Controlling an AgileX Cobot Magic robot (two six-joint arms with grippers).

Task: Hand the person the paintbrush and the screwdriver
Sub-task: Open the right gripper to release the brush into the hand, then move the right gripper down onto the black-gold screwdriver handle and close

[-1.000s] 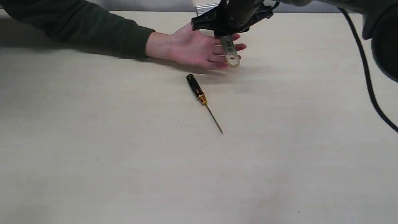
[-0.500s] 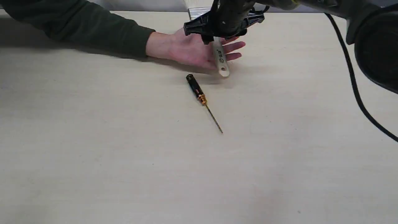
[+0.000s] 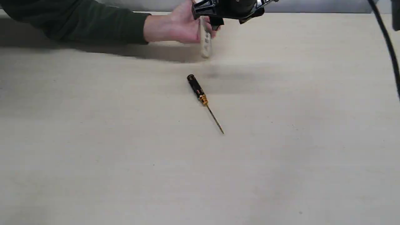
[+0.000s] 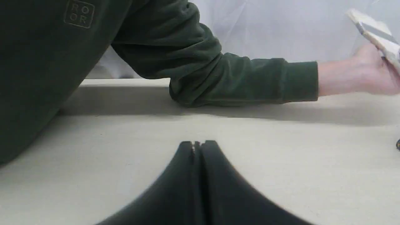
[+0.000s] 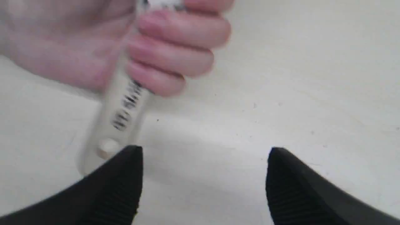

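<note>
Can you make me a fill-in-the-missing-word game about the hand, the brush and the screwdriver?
1. The person's hand is wrapped around the ____.
2. The screwdriver lies flat on the ____.
3. The right gripper holds nothing, and its jaws stand wide ____.
4. The left gripper is not open; it is ____.

Missing words: paintbrush, table, open, shut.

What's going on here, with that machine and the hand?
The person's hand grips the paintbrush. The right pincer is open close by and holds nothing. The screwdriver lies on the table, not yet handed over. The left pincer is shut and empty.
</note>
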